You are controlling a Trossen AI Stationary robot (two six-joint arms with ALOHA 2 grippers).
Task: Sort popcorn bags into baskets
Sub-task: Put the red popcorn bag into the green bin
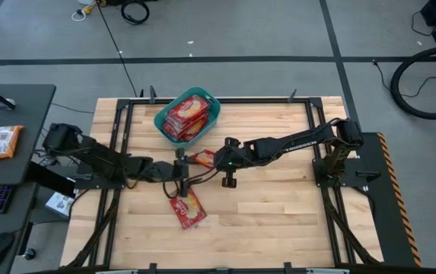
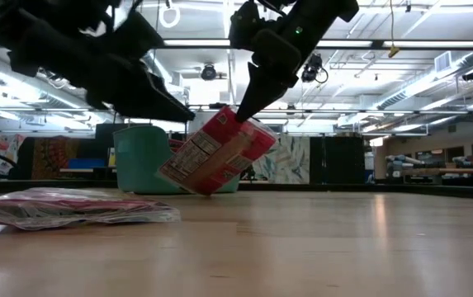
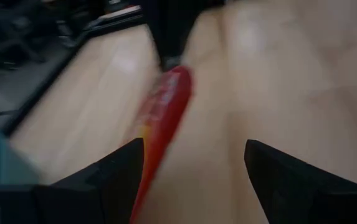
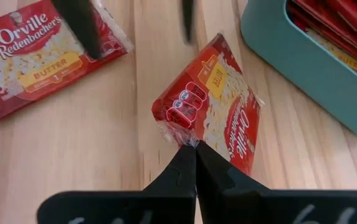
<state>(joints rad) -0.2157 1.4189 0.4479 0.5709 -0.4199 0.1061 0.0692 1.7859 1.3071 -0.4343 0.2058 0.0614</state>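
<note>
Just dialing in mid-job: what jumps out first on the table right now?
A red popcorn bag hangs tilted mid-table, pinched at one corner by the right gripper. The left gripper, jaws open, sits just beside it. Behind stands the teal basket, already holding red bags; another bag lies flat near the front edge.

Tilted red popcorn bag (image 4: 218, 112), another flat (image 1: 188, 209), teal basket (image 1: 164, 119) of bags

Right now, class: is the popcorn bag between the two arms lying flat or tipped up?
Tipped up: the popcorn bag hangs tilted from the shut right hand, one corner on the table.
</note>
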